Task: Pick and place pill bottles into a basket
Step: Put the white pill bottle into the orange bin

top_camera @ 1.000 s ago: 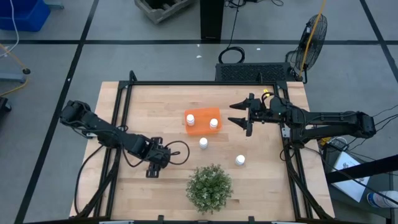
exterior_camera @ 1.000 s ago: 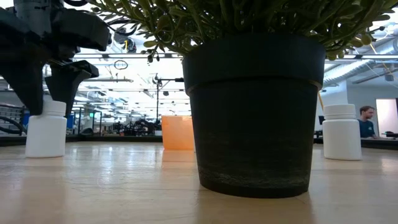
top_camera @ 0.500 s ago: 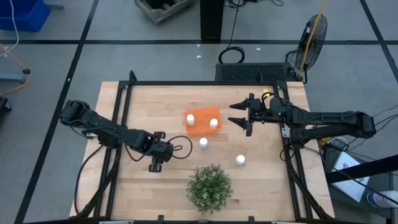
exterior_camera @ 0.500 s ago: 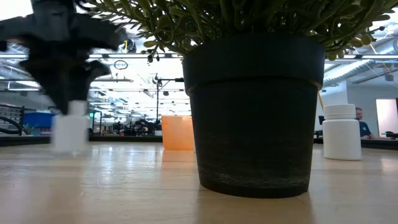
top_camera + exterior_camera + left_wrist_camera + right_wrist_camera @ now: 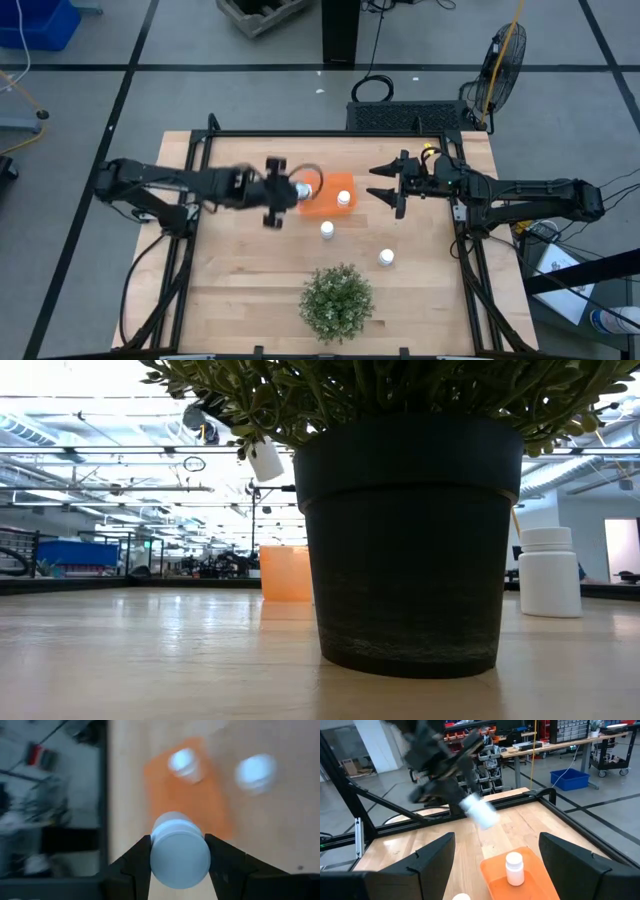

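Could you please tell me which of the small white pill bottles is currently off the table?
The small white pill bottle clamped in the left gripper, carried above the orange plastic basket; the others stand in the basket or on the table.

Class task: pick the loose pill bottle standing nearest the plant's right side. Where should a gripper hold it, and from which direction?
Grip the pill bottle across its round body just under the cap, coming straight down. It stands upright on the table, with clear space around it; the plant sits apart to its left.

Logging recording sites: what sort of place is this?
Probably a robotics lab or industrial workshop: workbenches and parts shelving behind the table, exposed ceiling ducts, and a floor fan on taped concrete.
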Robot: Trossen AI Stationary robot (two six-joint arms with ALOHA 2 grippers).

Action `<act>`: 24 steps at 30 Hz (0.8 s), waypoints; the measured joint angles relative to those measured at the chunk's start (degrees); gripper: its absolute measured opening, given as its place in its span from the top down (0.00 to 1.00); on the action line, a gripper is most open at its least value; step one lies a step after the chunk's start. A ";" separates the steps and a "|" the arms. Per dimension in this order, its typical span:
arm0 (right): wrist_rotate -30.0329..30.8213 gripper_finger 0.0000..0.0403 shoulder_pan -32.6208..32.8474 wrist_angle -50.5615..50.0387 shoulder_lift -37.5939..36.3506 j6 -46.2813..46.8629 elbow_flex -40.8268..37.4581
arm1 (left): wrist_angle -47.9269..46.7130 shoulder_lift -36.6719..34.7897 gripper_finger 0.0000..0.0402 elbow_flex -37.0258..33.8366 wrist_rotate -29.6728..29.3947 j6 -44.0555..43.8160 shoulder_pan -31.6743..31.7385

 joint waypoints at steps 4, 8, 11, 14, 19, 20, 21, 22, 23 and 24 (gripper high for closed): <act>0.05 0.31 -0.02 0.09 0.02 0.20 0.00 | 6.79 0.26 0.60 1.06 6.72 7.15 8.14; 0.07 0.31 -0.02 0.10 0.02 -0.55 0.00 | 14.47 0.23 0.60 1.22 20.78 8.70 15.28; 0.01 0.31 -0.09 -0.01 0.01 -1.71 0.00 | 15.95 0.40 0.60 1.22 23.56 8.89 18.17; 0.01 0.31 -0.09 -0.01 0.00 -2.98 0.00 | 16.78 1.50 0.60 1.22 26.16 8.44 19.97; -0.04 0.31 -0.09 -0.07 0.02 -4.07 0.00 | 17.30 5.85 0.60 1.29 28.89 5.45 21.34; -0.04 0.31 -0.09 -0.29 0.00 -4.24 0.00 | 17.18 7.07 0.60 1.25 29.53 5.08 21.35; -0.06 0.31 -0.09 -0.62 0.00 -4.64 0.00 | 17.05 8.19 0.60 1.23 30.26 4.87 21.31; -0.06 0.31 -0.09 -0.98 0.00 -4.95 0.00 | 16.82 9.10 0.60 1.19 30.95 4.58 21.09; -0.04 0.31 -0.09 -1.28 0.00 -5.09 0.00 | 16.83 9.91 0.60 1.18 31.35 4.50 20.68; -0.04 0.31 -0.09 -1.63 0.00 -5.14 0.00 | 17.04 10.59 0.60 1.18 31.58 4.48 20.18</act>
